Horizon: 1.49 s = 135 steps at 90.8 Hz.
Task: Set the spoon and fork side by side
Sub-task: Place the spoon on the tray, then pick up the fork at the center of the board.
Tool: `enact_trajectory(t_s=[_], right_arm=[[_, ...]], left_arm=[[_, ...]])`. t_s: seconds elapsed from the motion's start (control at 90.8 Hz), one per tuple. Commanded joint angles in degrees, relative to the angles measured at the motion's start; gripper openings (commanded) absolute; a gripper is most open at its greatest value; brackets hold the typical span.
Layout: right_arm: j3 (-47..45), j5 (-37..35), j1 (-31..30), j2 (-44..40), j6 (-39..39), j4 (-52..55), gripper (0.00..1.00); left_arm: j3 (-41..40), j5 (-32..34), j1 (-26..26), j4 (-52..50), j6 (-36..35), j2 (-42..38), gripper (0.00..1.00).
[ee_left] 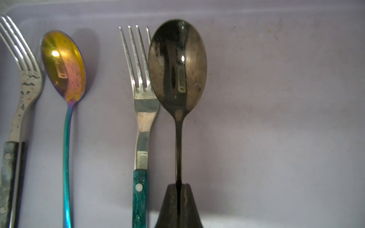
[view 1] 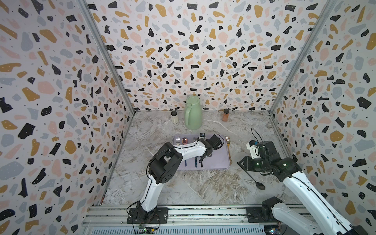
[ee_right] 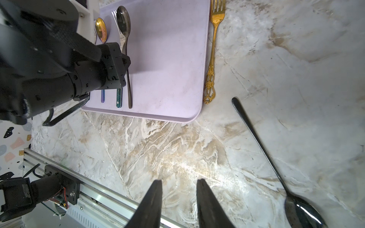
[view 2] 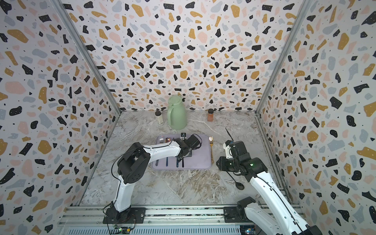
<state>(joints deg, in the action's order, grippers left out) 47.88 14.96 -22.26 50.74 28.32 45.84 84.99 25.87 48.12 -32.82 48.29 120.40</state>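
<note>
Left gripper [ee_left: 178, 185] clamps the handle of a dark metal spoon [ee_left: 177, 65], bowl just beside a teal-handled steel fork [ee_left: 142, 110] on the lilac plastic tray [ee_left: 276, 98]. Right gripper [ee_right: 178, 183] hangs over the marble counter [ee_right: 177, 148], jaws apart, holding nothing.

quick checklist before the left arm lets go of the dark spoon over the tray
1. left end effector shut on dark spoon handle: ok
2. spoon parallel beside teal-handled fork: ok
3. bowl clear of fork tines: cannot tell, it hides one tine
4. spoon resting on purple tray: cannot tell
5. right end effector open, empty, away from tray: ok
</note>
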Motion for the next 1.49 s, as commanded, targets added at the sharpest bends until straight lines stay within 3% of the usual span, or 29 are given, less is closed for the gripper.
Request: enact_trajectory(t_s=[0.0,0.099,0.44,0.606,0.716,0.892,1.167,1.476], right_arm=[[-0.15,0.12,-0.15,0.1,0.38,0.22,0.35],[-0.15,0.15,-0.15,0.23,0.42,0.21,0.35],[-0.72,-0.43,-0.15,0.27,1.08,0.21,0.36],[-2.66,-1.65,-0.15,1.03,2.49,0.36,0.38],[-4.18,-4.69,-0.15,2.71,2.77,0.43,0.46],[-3.04,-9.74,0.88,10.44,0.4,-2.0,0.48],[5.25,-10.95,2.88,28.95,-4.56,-13.83,0.34],[16.49,-11.89,3.19,45.27,-7.09,-15.54,0.37]], left_arm=[[0.92,-0.55,-0.4,-0.04,-2.81,1.92,0.0],[1.38,-0.96,-0.39,0.11,-3.91,2.2,0.0],[0.35,1.94,-0.39,-4.05,-5.4,-6.33,0.27],[-2.36,2.96,-0.39,-4.98,-6.71,-13.1,0.31],[-4.39,3.64,-0.39,-5.72,-7.6,-17.25,0.31],[-10.79,-0.95,-0.39,-2.59,-11.69,-25.08,0.32],[-21.76,-8.72,-0.4,0.24,-16.41,-37.83,0.32],[-30.87,-11.2,-0.39,2.42,-17.26,-52.85,0.33]])
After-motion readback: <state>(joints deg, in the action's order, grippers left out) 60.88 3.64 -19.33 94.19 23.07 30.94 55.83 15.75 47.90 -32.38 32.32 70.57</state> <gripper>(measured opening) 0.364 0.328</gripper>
